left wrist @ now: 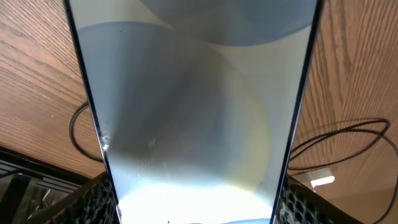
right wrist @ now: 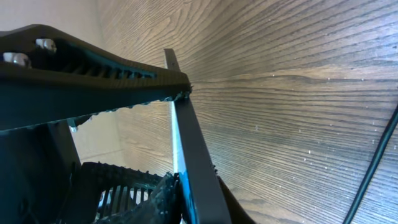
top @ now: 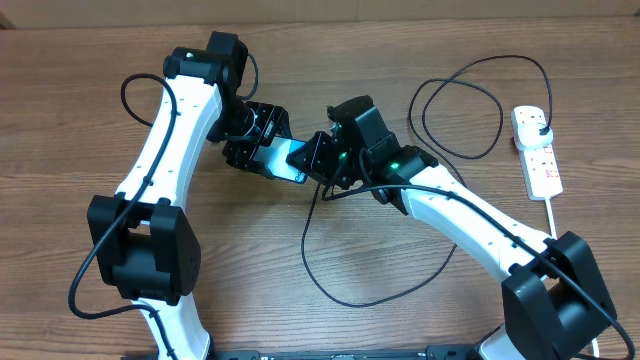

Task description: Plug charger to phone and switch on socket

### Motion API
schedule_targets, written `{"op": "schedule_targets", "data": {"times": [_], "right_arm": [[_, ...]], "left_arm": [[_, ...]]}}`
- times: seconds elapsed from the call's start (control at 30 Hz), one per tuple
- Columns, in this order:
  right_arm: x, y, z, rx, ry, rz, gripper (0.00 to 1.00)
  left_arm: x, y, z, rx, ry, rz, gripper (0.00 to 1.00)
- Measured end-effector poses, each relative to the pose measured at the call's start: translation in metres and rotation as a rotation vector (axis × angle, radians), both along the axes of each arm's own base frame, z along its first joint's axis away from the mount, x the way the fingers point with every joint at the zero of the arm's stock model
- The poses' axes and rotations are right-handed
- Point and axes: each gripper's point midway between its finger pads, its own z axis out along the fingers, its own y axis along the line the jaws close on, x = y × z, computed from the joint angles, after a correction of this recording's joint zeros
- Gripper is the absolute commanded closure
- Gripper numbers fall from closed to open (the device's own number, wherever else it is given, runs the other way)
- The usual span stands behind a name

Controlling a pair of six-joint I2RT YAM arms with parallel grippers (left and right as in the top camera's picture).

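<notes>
**Left gripper clamps the phone, right gripper sits at its other end**

Left gripper (top: 258, 148) is closed on the phone (top: 287, 160). In its wrist view the screen fills the frame, with the ribbed pads (left wrist: 99, 200) against both long sides. The phone is over the middle of the bench (top: 90, 60), somewhat nearer the far edge, and it is lifted off the wood. Its long axis runs roughly along the far edge, from the left gripper toward the right gripper (top: 326, 160), which sits at the opposite short end. In the right wrist view the phone shows edge-on between the two fingers (right wrist: 93, 81). We cannot tell whether they pinch it or only bracket it.

The charger (top: 304, 240) appears plugged in at the socket (top: 537, 150), which lies near the right edge toward the far right corner, well apart from the phone. Its black cable loops back across the bench and vanishes under the right gripper, and we cannot see the connector tip.

We judge that the coming move is a handover: the right gripper takes hold of the phone and the left lets go. The right arm is nearer the cable's free end. The socket also lies on the right arm's side.
</notes>
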Motion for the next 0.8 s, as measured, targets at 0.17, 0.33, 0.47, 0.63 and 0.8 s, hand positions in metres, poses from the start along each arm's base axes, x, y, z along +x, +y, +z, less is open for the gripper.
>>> {"op": "schedule_targets", "data": {"times": [0.17,0.33,0.47,0.63,0.8], "right_arm": [[0.000,0.001,0.002,0.009,-0.001,0.000,0.92],[0.001,0.002,0.003,0.016,-0.003,0.000,0.96],[0.003,-0.003,-0.007,-0.004,0.021,-0.014,0.96],[0.012,-0.012,-0.007,0.003,0.026,-0.037,0.96],[0.025,-0.031,-0.006,0.019,0.043,-0.073,0.96]], "left_arm": [[0.000,0.000,0.000,0.000,-0.001,0.000,0.41],[0.000,0.000,0.000,0.000,0.001,0.003,0.05],[0.001,-0.002,0.002,-0.013,-0.002,0.004,0.00],[0.001,-0.002,0.003,-0.014,-0.003,0.002,0.09],[0.006,-0.010,0.007,-0.068,-0.065,-0.080,0.02]]}}
